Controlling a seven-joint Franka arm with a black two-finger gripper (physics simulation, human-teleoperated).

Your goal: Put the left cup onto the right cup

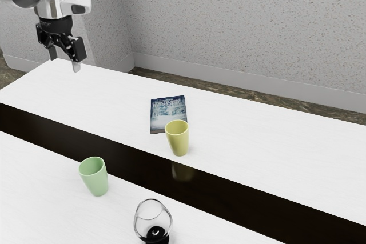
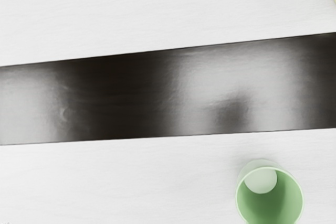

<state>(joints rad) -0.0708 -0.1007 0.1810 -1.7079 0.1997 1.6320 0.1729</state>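
- The hand [image 1: 64, 59] hangs open and empty, high above the tabletop [image 1: 274, 141].
- The green cup [image 1: 94, 176] stands upright across the dark stripe [image 1: 240, 198] from the yellow cup [image 1: 177, 137], well apart.

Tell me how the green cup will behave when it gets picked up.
The green cup looks stiff and hollow, so probably light. It stands upright, taller than wide, narrower at the base, so a sideways push may tip it. Its smooth tapered wall might slip in a loose grip.
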